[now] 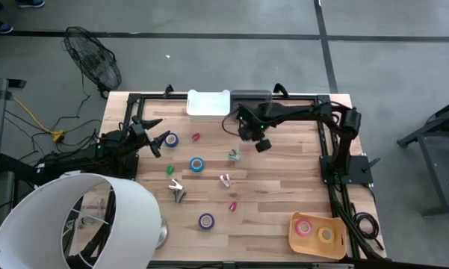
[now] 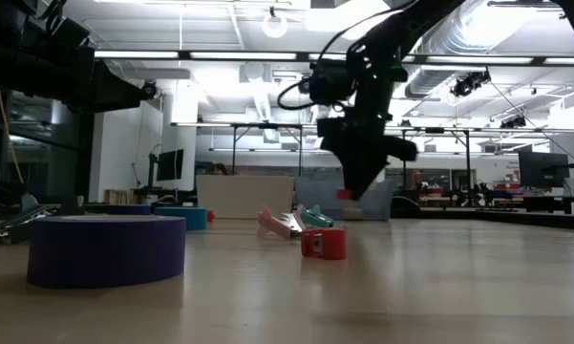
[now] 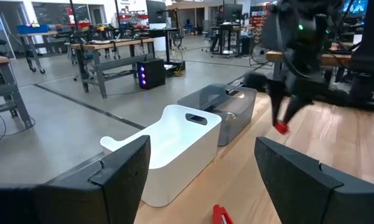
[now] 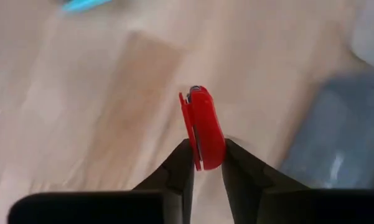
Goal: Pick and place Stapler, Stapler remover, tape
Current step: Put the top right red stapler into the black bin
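Observation:
My right gripper [image 4: 206,163] is shut on a small red stapler [image 4: 202,127] and hangs above the table near the grey bin [image 1: 251,96] and the white bin [image 1: 208,103]; the low view shows it [image 2: 361,167] high over the wood. My left gripper [image 1: 158,133] waits open at the table's left side, beside a blue tape roll [image 1: 170,140] and a red piece [image 1: 196,137]. More tape rolls [image 1: 197,165] [image 1: 206,220] and staple removers [image 1: 234,155] [image 1: 225,180] [image 1: 178,190] lie flat on the table. My right gripper pinches the red stapler between its two fingers [image 4: 182,163], at one end of the body [image 4: 206,155]. The rest of the stapler sticks out past the fingertips, along the fingers. The fingers point down from above, and the stapler [image 2: 344,194] is lifted clear of the table.
An orange tray [image 1: 318,233] with tape rolls sits at the table's near right corner. A large white lamp shade [image 1: 75,224] overlaps the near left corner. A green piece [image 1: 169,170] and a red piece [image 1: 232,205] lie mid-table. Bare wood lies to the right of centre.

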`<state>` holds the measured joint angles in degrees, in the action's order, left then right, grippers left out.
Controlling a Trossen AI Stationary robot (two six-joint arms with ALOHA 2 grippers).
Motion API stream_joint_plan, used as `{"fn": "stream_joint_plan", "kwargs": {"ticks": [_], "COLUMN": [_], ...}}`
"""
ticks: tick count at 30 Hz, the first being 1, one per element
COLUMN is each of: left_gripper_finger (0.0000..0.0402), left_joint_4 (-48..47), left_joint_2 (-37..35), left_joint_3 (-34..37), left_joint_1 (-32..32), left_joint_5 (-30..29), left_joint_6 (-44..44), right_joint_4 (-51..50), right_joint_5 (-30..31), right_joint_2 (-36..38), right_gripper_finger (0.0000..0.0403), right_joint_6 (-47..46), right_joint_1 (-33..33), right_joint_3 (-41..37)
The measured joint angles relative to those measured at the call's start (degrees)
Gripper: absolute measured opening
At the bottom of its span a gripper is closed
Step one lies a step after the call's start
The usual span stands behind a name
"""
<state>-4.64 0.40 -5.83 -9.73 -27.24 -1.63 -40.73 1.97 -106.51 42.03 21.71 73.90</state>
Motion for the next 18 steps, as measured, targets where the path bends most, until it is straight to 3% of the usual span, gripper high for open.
{"fn": "stream_joint_plan", "kwargs": {"ticks": [8, 18], "left_gripper_finger": [0.0285, 0.0285], "left_joint_4": [0.0, 0.0], "left_joint_2": [0.01, 0.0], "left_joint_3": [-0.01, -0.02], "left_joint_1": [0.0, 0.0], "left_joint_5": [0.0, 0.0], "left_joint_6": [0.0, 0.0], "right_joint_4": [-5.61, -5.72], "right_joint_5": [5.57, 2.76], "right_joint_2": [0.41, 0.13], "right_gripper_finger": [0.0052, 0.0075], "right_joint_6": [-23.53, -48.78], "right_joint_1": [5.41, 13.4], "right_joint_3": [9.3, 11.86]}}
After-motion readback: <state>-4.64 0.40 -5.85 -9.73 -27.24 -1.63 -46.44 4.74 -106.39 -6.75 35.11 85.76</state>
